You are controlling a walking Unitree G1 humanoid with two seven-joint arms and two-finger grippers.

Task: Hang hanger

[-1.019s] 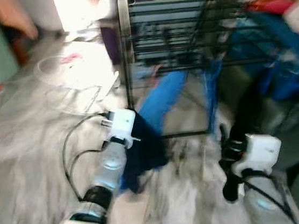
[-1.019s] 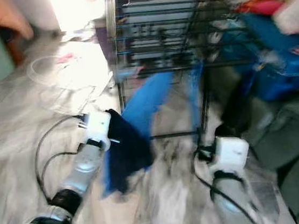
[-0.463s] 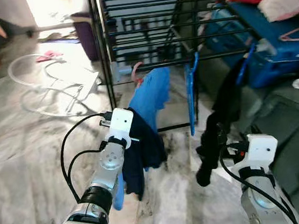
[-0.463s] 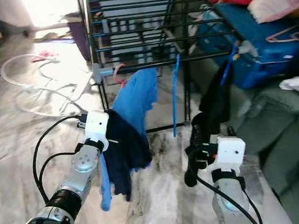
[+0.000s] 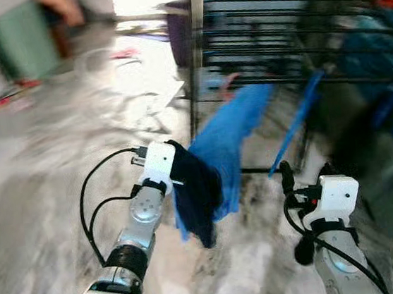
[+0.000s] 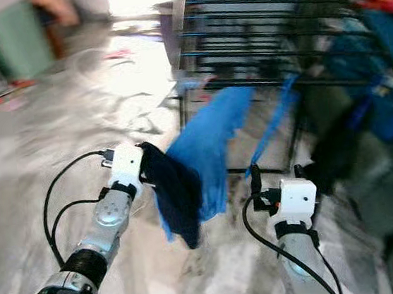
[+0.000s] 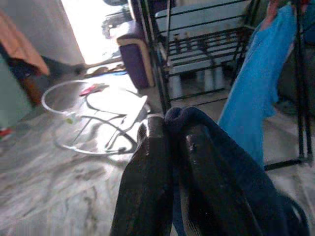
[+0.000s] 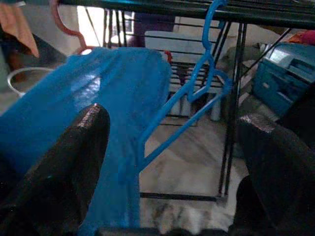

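A blue plastic hanger point(image 8: 197, 98) hangs tilted by its hook from the front rail of the black drying rack point(image 5: 276, 38). Beside it a bright blue garment point(image 5: 234, 135) hangs from a pink hanger point(image 8: 64, 24). My left gripper point(image 7: 172, 128) is shut on a dark navy garment point(image 5: 196, 189), which drapes over its fingers and hangs below my wrist, in front of the blue garment. My right gripper point(image 8: 172, 115) is open, low and a little short of the blue hanger, holding nothing.
A green bin point(image 5: 21, 39) stands at the far left. A white hose loop point(image 7: 88, 108) and a purple stool point(image 7: 135, 54) lie on the marble floor left of the rack. Blue crates point(image 8: 288, 64) stand to the rack's right.
The whole picture has swung and blurred, so the camera moved; the rack now sits further right. Both grippers keep their states, the left one still holding the navy garment.
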